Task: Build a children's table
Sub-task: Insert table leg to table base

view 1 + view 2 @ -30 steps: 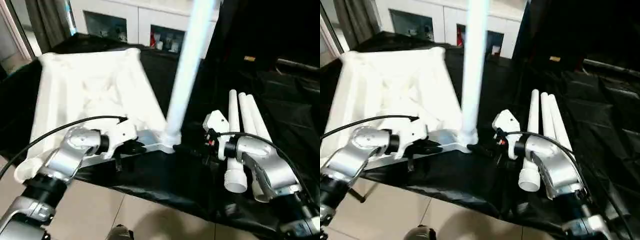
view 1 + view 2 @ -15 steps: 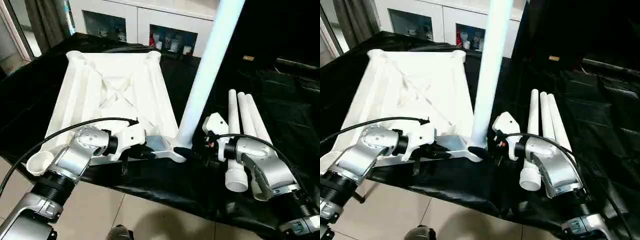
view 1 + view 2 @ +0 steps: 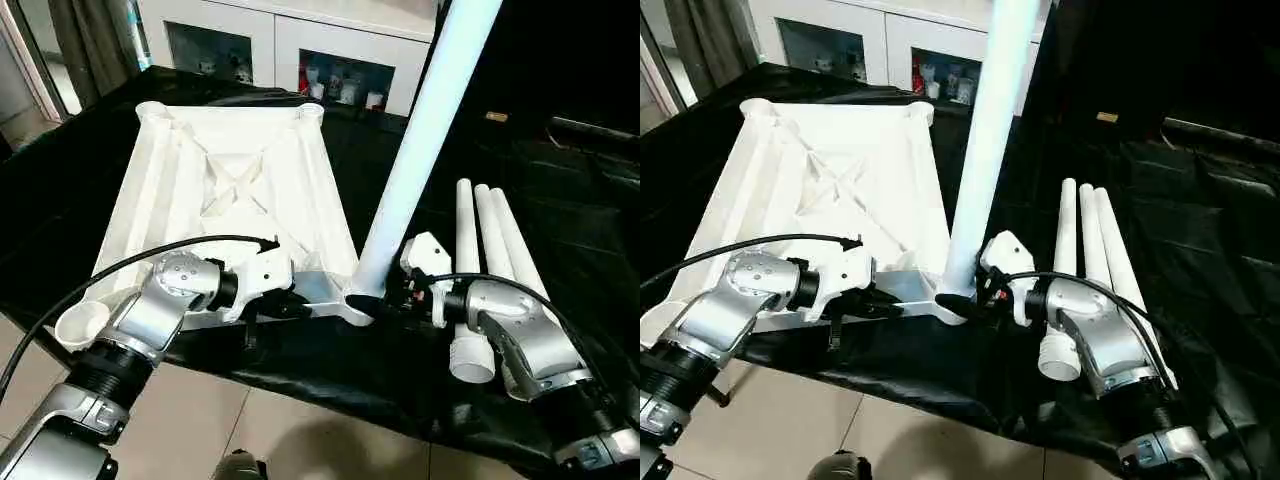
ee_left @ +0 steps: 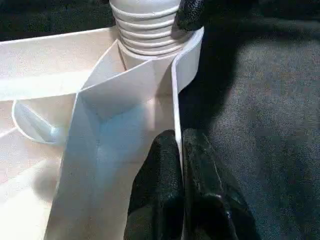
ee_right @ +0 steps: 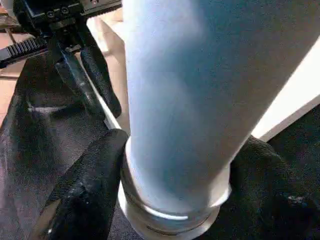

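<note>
Your white tabletop [image 3: 235, 190] lies upside down on the black-draped worktop [image 3: 560, 200], ribbed underside up, with round sockets showing at its far corners and at the near left corner. At its near right corner one leg [image 3: 420, 140] stands in the socket, leaning up and to the right out of the top of the head views; the left wrist view shows the ribbed base of that leg seated at the corner. Your left claw [image 4: 181, 185] has its two black fingers pressed together on the thin rim wall of the tabletop near that corner, one finger on each side of the wall, so it is clamped on the tabletop's near edge. Your right claw [image 5: 175, 190] sits at the foot of the standing leg, one black finger [image 5: 82, 195] on either side of the tube just above its collar; the left finger touches the leg, and you cannot tell whether the other one presses on it. Three spare legs [image 3: 485, 260] lie side by side on the worktop beyond and partly under the right forearm, wide ends toward the near edge. White cabinets [image 3: 300, 40] stand beyond the worktop.
</note>
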